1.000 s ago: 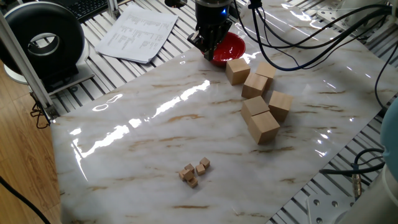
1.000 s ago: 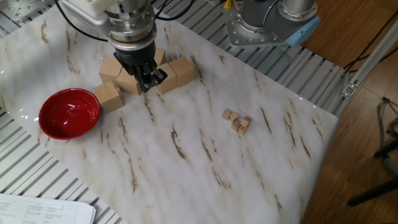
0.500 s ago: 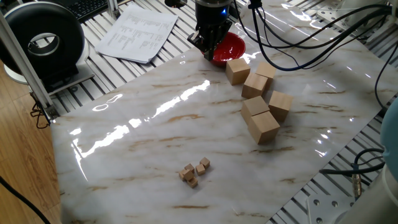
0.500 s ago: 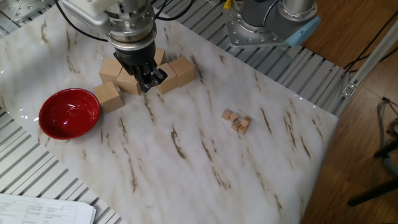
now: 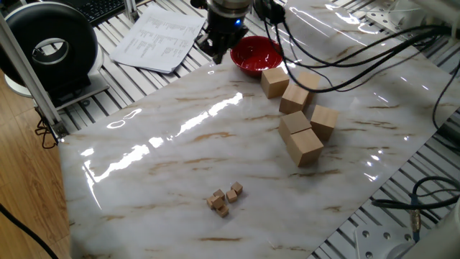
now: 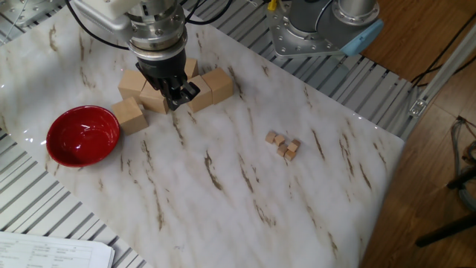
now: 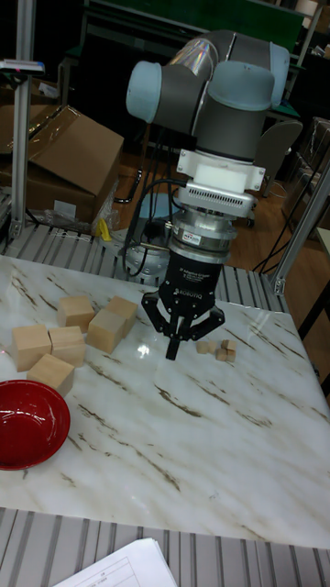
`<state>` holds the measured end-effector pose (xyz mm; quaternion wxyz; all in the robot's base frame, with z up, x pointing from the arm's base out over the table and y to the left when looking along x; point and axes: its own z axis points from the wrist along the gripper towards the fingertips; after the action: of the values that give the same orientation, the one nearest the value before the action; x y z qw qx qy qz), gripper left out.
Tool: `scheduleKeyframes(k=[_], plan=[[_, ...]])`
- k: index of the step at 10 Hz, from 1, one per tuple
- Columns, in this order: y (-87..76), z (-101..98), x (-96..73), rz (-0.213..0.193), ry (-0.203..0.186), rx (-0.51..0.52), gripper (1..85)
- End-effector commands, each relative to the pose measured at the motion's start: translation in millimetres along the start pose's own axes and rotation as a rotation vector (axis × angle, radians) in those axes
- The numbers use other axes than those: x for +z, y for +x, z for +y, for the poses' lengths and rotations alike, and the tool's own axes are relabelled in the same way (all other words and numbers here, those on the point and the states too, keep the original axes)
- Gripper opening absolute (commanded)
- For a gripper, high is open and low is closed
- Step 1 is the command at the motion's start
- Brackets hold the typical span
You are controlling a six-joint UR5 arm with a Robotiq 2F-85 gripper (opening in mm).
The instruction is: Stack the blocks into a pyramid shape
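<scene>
Hovering empty above the marble desk [image 7: 211, 440], my gripper [image 7: 173, 346] has its fingers drawn close together; the six tiny light-tan wooden cubes [image 6: 283, 144] lie loosely clustered, unstacked, well apart from the large pale wooden blocks [image 5: 298, 115] and red bowl [image 6: 82, 135]

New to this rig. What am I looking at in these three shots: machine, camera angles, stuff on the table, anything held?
One robot arm with a two-finger gripper at a marble table. Two cameras look down at the table from adjacent sides; the tall picture looks across it at the arm. On the table: a red bowl, six large wooden blocks grouped together, and six tiny tan cubes clustered apart from them, not yet piled. Papers lie off the marble. In the tall picture the fingers look closed with nothing between them.
</scene>
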<state>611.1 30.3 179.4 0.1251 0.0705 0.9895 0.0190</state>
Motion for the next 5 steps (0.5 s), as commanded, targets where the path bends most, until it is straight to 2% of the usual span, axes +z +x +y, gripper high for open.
scheduleKeyframes(k=[1,2,4,5], plan=[[-4.9,13.4,2.0,-0.033,-0.022,0.037,1.0],[5.0,16.5,0.7,0.004,-0.033,0.044,1.0],[10.4,15.5,-3.6,0.026,-0.036,0.042,1.0],[7.8,18.8,-4.1,0.018,-0.050,0.052,1.0]])
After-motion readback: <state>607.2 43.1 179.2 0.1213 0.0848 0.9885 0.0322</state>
